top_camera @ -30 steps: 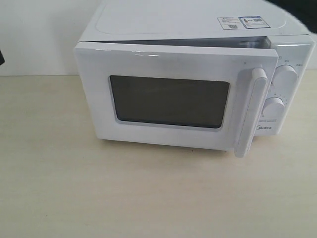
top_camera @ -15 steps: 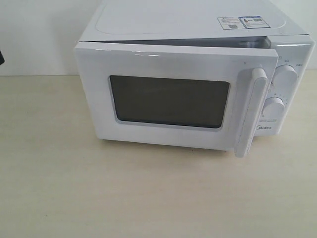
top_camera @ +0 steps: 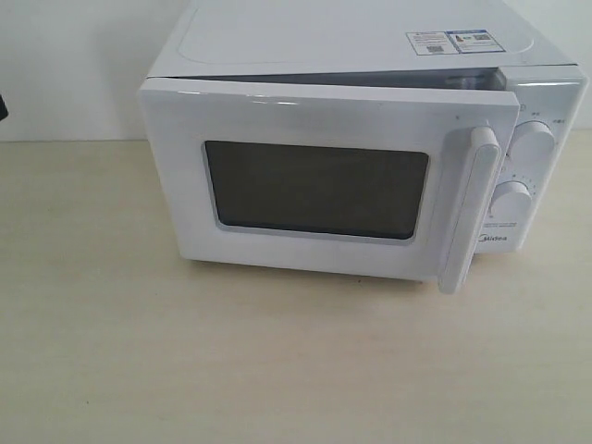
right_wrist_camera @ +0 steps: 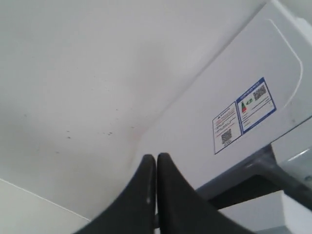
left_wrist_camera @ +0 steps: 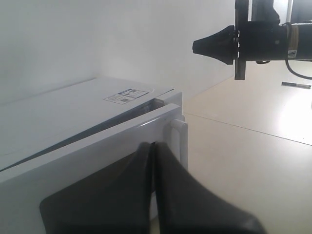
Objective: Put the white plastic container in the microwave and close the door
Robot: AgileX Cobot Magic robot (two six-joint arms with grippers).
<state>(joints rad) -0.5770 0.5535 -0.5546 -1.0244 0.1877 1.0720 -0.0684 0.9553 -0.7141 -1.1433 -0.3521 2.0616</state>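
Note:
The white microwave [top_camera: 305, 37] stands on the pale table with its door [top_camera: 176, 185] slightly ajar; a dark gap shows along the door's top edge. The long bar handle [top_camera: 467, 208] sits beside two round dials [top_camera: 534, 141]. The white plastic container shows in no view; the dark window reveals nothing inside. My left gripper [left_wrist_camera: 152, 145] is shut and empty, raised in the air off to the left of the microwave. My right gripper [right_wrist_camera: 156, 157] is shut and empty, off to the right of the microwave; it also shows raised in the air as the right gripper [left_wrist_camera: 196, 46].
The pale wooden table [top_camera: 277, 370] stretches in front of the microwave, and a white wall [top_camera: 74, 65] stands behind. Stickers [top_camera: 453, 42] lie on the oven's top. A dark sliver [top_camera: 3, 106] at the left edge looks like part of an arm.
A dark shape at the exterior view's upper right corner has drawn back out of frame. The microwave and its door have not moved.

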